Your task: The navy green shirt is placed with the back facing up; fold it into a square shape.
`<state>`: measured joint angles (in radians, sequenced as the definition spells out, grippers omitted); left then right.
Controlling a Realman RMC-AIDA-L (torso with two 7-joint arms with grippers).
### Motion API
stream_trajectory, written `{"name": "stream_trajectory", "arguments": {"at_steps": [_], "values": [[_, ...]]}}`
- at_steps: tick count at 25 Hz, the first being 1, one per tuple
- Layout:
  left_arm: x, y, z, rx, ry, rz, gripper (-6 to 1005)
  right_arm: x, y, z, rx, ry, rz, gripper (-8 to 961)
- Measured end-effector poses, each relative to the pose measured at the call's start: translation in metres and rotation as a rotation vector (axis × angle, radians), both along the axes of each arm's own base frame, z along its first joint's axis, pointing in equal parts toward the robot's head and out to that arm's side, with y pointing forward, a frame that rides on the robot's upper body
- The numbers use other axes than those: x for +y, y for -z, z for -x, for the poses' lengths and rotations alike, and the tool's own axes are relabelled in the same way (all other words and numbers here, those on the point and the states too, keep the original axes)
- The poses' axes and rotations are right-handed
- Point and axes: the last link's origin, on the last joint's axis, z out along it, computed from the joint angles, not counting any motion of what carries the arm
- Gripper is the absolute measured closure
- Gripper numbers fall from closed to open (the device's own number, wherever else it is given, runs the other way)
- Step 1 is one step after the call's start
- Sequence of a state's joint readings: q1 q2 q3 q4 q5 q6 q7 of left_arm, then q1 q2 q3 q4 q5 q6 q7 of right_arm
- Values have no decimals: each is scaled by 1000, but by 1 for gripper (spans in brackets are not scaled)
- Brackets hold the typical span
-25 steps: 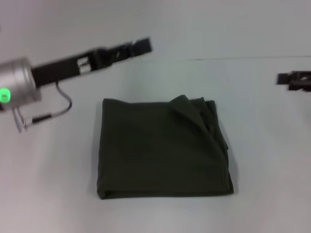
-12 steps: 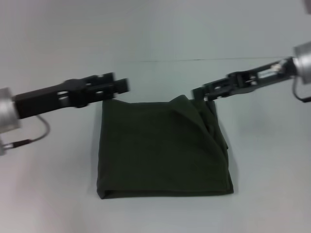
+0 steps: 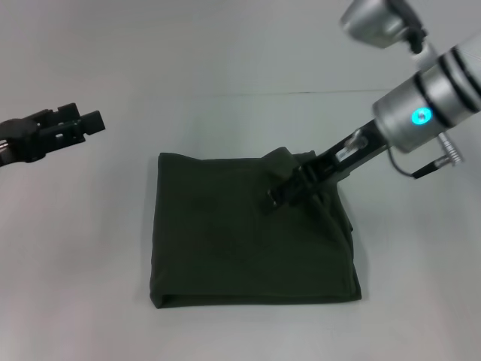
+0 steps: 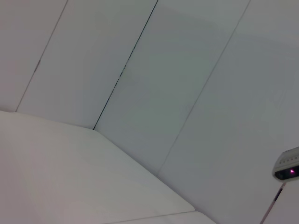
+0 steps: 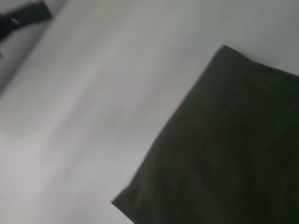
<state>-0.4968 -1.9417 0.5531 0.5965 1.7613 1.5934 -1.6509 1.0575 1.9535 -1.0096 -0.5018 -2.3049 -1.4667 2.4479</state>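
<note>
The navy green shirt (image 3: pixel 252 229) lies folded into a rough square on the white table, plain side up, with a loose raised fold at its far right corner. My right gripper (image 3: pixel 279 195) reaches in from the right and hovers low over that fold; I cannot tell whether it touches the cloth. The right wrist view shows the shirt (image 5: pixel 229 149) from close above, with one corner against the table. My left gripper (image 3: pixel 75 126) hangs in the air at the far left, well away from the shirt, and shows as a dark shape (image 5: pixel 23 17) in the right wrist view.
The white table (image 3: pixel 75 263) extends all around the shirt. A seam in the surface (image 3: pixel 331 92) runs behind it. The left wrist view shows only pale wall panels (image 4: pixel 140 93) and a small grey device (image 4: pixel 287 166) at the edge.
The left arm has drawn back from the shirt's far left corner to the far left. The right arm has swung in and down over the shirt's far right fold.
</note>
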Motion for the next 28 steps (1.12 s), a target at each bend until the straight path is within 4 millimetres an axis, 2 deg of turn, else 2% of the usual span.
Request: {"name": "stream_trajectory", "arguments": {"at_steps": [3,7,13,17,23,25,28], "values": [[0,6,-3,-3,10,2,65,0,9,-3,-62,-15,-6,156],[2,8,-8,-10,23,-4,65,5,11,-9,-92,-23,-49,156],[6,7,-12,-12,38,-10,65,19,4,-26,-137,-12,-175,156],[7,7,-13,-7,47,-16,65,26,-9,-36,-116,14,-264,155],[7,4,-14,-8,56,-14,65,32,-34,-34,-75,24,-360,156],[7,3,-14,-7,57,-16,65,28,-34,-25,1,13,-324,156],[8,2,-15,-5,59,-19,65,19,-20,-7,52,-32,-242,156]]}}
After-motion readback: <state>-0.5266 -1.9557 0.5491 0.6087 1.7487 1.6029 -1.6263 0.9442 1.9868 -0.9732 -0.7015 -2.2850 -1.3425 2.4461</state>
